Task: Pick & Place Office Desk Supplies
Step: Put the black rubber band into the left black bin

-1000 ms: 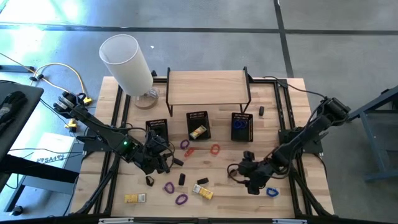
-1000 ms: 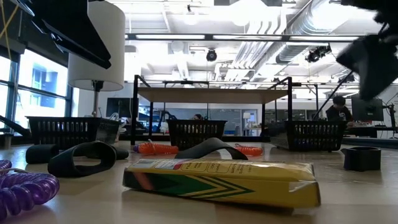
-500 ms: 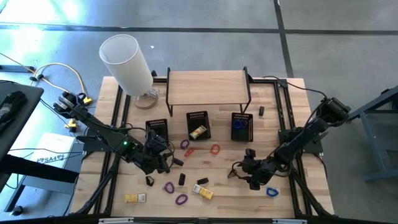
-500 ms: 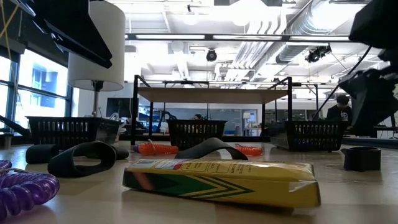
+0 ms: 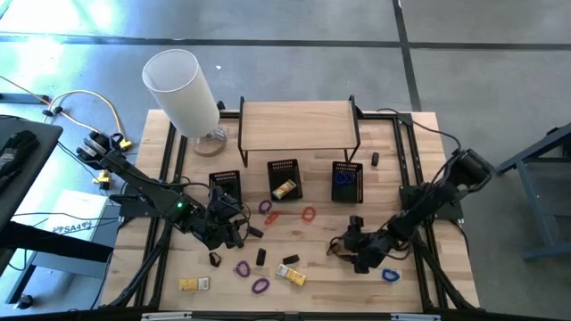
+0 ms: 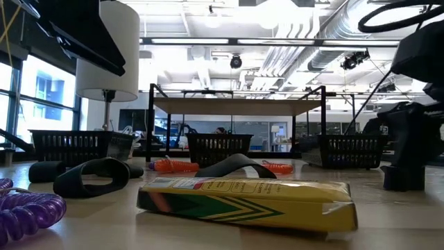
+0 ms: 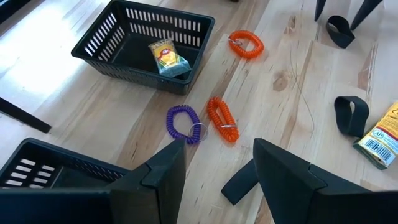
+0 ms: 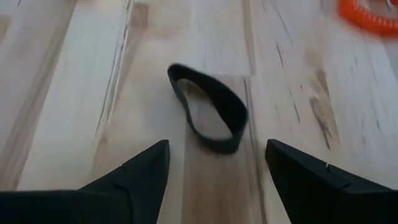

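- The right gripper (image 8: 214,171) is held low over the bench (image 5: 312,267), fingers spread wide, empty, with a black band (image 8: 208,107) lying flat just ahead of them.
- The left gripper (image 7: 214,177) is seen open and empty near the left basket (image 5: 225,185), above a purple coil (image 7: 183,123) and an orange coil (image 7: 222,118).
- A yellow box (image 6: 246,201) lies at the bench's front; another sits in the middle basket (image 5: 284,178).
- Blue coils are seen in the right basket (image 5: 347,181).
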Tool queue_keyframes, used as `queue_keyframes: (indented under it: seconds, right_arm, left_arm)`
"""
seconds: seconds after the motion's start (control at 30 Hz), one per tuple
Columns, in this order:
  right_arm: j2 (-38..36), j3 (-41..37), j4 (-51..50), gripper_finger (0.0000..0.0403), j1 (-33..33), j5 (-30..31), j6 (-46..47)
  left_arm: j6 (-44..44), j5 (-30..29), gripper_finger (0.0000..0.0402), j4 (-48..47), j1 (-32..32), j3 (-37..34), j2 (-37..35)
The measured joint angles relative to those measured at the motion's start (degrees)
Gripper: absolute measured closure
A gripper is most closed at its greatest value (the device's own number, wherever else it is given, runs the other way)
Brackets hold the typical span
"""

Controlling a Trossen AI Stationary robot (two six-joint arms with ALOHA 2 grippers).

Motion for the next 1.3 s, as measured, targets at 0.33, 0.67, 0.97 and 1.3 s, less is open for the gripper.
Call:
queue_keyframes:
  seconds: [0.33, 0.67, 0.97, 1.3]
  right_arm:
    - [2.8, 0.0, 6.2, 0.0147, -1.5, 0.4, -4.0]
    - [2.9, 0.0, 6.9, 0.0214, -2.0, -1.2, -4.6]
    - [3.0, 0.2, 10.0, 0.0390, -2.0, -0.7, -2.7]
    - [3.0, 7.1, 13.1, 0.0399, -4.1, 5.7, -0.7]
  left_arm:
    - [0.0, 0.0, 0.0223, 0.4, 0.6, 0.0, 0.0]
    - [1.4, -0.1, 0.0223, 2.0, 0.6, 0.0, 0.0]
    - [7.1, -0.2, 0.0223, 6.8, 0.6, 0.0, 0.1]
    - [28.4, -3.1, 0.0223, 27.7, 0.8, 0.0, 11.3]
